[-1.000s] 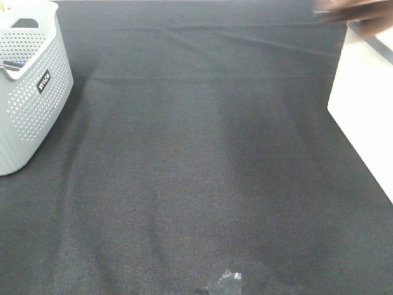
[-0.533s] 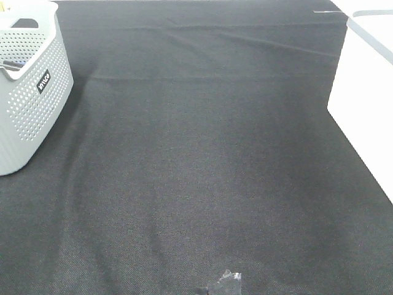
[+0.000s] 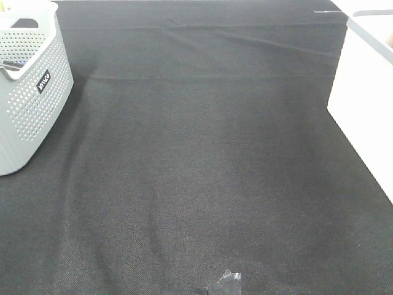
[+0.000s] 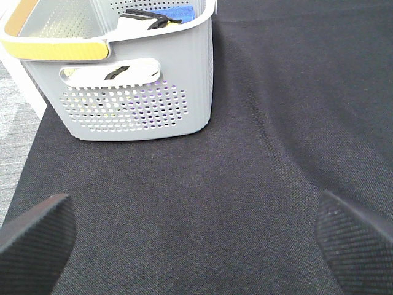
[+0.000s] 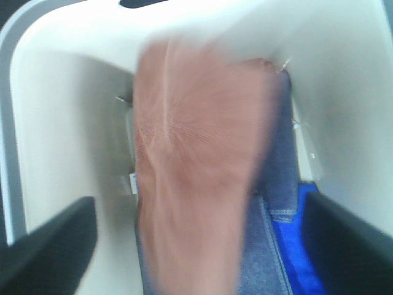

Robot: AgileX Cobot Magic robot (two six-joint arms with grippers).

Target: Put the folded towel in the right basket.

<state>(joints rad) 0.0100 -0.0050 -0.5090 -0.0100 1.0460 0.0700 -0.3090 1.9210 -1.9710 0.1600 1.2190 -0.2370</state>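
The folded towel (image 5: 196, 184), pinkish brown and blurred, shows in the right wrist view, hanging inside the white right basket (image 5: 67, 123) over blue and denim cloths (image 5: 288, 246). My right gripper (image 5: 199, 246) is open, its fingers wide on either side of the towel and not touching it. In the high view the white basket (image 3: 362, 104) stands at the right edge; a bit of the towel shows inside it, and both grippers are out of view there. My left gripper (image 4: 196, 239) is open and empty above the black tablecloth, facing the grey basket (image 4: 135, 92).
The grey perforated basket (image 3: 31, 92) stands at the far left and holds a blue cloth (image 4: 175, 12) and dark items. A black cloth (image 3: 196, 153) covers the table. A small crumpled scrap (image 3: 226, 284) lies at the front edge.
A blurred brown shape at the top right of the high view, above the white basket, has left that view. Nothing else has moved.
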